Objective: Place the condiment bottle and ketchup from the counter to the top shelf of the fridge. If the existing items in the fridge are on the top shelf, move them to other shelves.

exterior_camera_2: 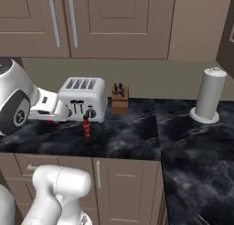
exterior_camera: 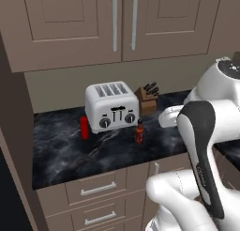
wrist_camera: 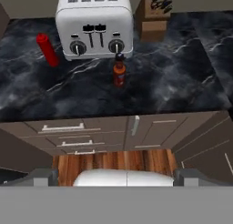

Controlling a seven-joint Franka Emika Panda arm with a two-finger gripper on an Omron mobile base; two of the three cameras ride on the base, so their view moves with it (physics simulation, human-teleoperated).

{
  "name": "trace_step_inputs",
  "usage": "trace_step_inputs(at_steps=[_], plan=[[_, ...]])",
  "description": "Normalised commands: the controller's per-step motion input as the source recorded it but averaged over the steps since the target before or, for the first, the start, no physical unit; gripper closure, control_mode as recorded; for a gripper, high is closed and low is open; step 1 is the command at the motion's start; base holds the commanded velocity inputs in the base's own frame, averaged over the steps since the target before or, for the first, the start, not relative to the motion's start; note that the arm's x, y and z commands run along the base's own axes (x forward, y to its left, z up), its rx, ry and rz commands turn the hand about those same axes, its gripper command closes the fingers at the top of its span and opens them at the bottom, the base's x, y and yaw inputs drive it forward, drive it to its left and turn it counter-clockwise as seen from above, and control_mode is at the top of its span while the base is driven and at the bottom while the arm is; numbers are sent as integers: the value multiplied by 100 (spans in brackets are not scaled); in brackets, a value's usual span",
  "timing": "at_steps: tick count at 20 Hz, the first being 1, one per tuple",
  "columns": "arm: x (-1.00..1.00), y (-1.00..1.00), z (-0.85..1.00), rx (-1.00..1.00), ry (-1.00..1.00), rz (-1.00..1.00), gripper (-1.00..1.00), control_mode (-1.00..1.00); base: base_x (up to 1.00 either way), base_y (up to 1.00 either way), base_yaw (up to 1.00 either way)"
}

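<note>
Counter (wrist_camera: 182, 82) ahead, gripper (wrist_camera: 116, 180) wide open and empty: come down square over the bottle (wrist_camera: 119, 70) mid-counter, clear of the toaster (wrist_camera: 94, 27), ketchup (wrist_camera: 47, 50) after.

The condiment bottle (exterior_camera: 139, 133) is a small, slim bottle with reddish-orange contents, a narrow neck and a dark cap. It stands upright on the black marbled counter (exterior_camera: 70, 150), just in front of the toaster's (exterior_camera: 112, 106) right front corner as the left base view shows it, close to the toaster but not touching it. The ketchup (exterior_camera: 84, 127) is a plain red bottle with a rounded top, also upright, standing just beside the toaster's left front corner. The two bottles are well apart, with the toaster's control face between them.
</note>
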Motion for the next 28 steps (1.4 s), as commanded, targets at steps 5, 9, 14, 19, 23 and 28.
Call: trace_step_inputs(at_steps=[5,9,14,19,23,28], plan=[[71,-6,-78,-4,19,0,-100,-100,0,0,0],[61,-15,-82,0,12,2,-100,-100,0,0,0],[59,-9,-64,0,2,4,-100,-100,0,0,0],[54,0,-51,0,2,1,-100,-100,0,0,0],[55,0,-49,0,1,1,-100,-100,0,0,0],[57,5,-37,0,0,0,-100,-100,0,0,0]])
